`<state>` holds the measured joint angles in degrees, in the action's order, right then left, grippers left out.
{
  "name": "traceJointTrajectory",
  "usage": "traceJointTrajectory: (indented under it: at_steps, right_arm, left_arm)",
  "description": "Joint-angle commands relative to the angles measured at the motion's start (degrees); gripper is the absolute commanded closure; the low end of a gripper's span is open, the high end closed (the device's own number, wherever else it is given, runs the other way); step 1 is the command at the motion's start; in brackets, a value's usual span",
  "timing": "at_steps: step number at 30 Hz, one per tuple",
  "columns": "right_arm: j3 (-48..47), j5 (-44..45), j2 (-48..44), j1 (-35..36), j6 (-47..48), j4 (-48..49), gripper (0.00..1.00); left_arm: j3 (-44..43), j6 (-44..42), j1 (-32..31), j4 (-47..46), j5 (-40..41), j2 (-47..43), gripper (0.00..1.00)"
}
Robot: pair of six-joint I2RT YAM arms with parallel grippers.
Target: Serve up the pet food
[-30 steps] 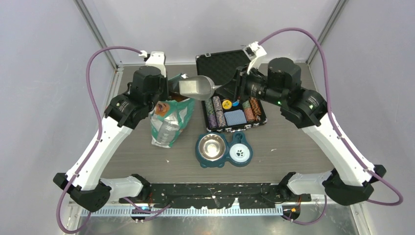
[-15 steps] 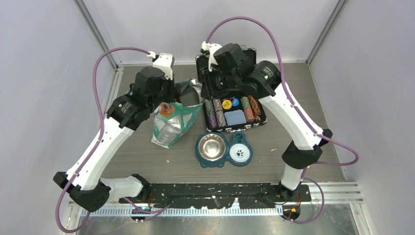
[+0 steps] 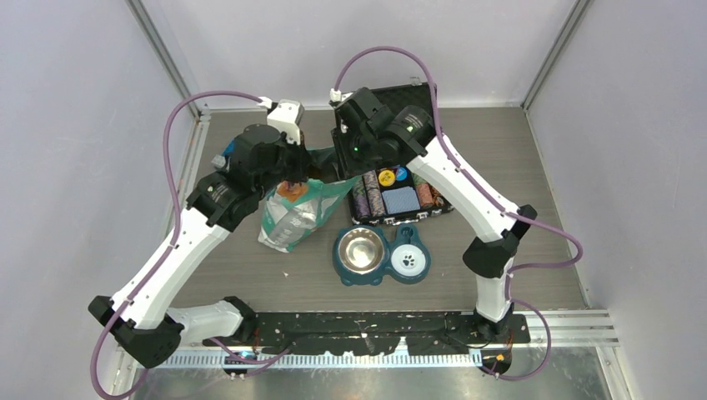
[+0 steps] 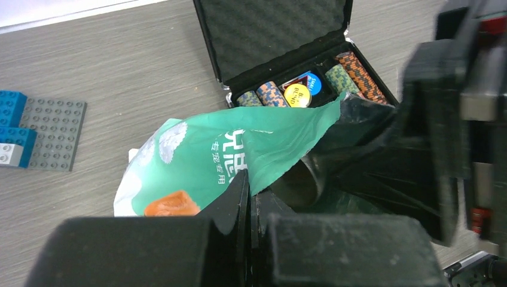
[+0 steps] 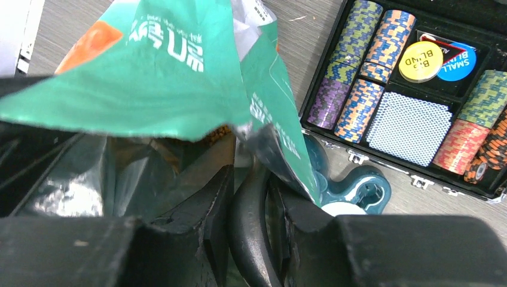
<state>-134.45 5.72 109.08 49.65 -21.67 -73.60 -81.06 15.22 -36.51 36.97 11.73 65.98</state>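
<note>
The teal-and-white pet food bag [image 3: 290, 218] stands left of centre with its mouth open. My left gripper [image 3: 292, 173] is shut on the bag's top edge [image 4: 248, 179] and holds it up. My right gripper [image 3: 338, 167] is shut on the dark handle of a metal scoop [image 5: 251, 221], and the scoop body reaches down into the bag's mouth, mostly hidden by the foil. A few orange-brown kibble pellets [image 5: 220, 133] show inside the bag. The teal double bowl stand [image 3: 342, 268] with a steel bowl [image 3: 361, 250] and a white paw-print bowl [image 3: 408, 261] sits in front; both hold no kibble.
An open black case [image 3: 427, 210] with rows of striped poker chips [image 5: 359, 60] lies just right of the bag, behind the bowls. A grey baseplate [image 4: 54, 131] with blue bricks [image 4: 12, 113] lies at the far left. Both arms crowd over the bag.
My right arm has swung left from above the case to the bag, carrying the scoop down into its mouth. My left gripper has kept hold of the bag's edge and shifted slightly right.
</note>
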Motion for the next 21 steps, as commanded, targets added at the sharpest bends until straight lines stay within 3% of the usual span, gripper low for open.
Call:
traceJointTrajectory:
  at_steps: [1, 8, 16, 21]
  right_arm:
    - [1.81, 2.72, 1.93, -0.81, -1.89, 4.66, 0.95]
    - [8.43, -8.44, 0.19, -0.95, -5.13, 13.35, 0.95]
    - [31.11, -20.83, -13.93, -6.10, -19.56, 37.86, 0.95]
    - [37.47, -19.13, -20.32, -7.64, -21.69, 43.21, 0.95]
  left_arm:
    - [-0.34, 0.73, -0.31, -7.99, -1.26, -3.10, 1.00]
    - [-0.16, 1.12, -0.30, -7.31, 0.07, -2.80, 1.00]
    - [0.66, 1.26, -0.27, -6.71, 4.90, -3.74, 1.00]
    - [-0.16, 1.52, -0.31, -5.49, 7.40, -3.23, 1.00]
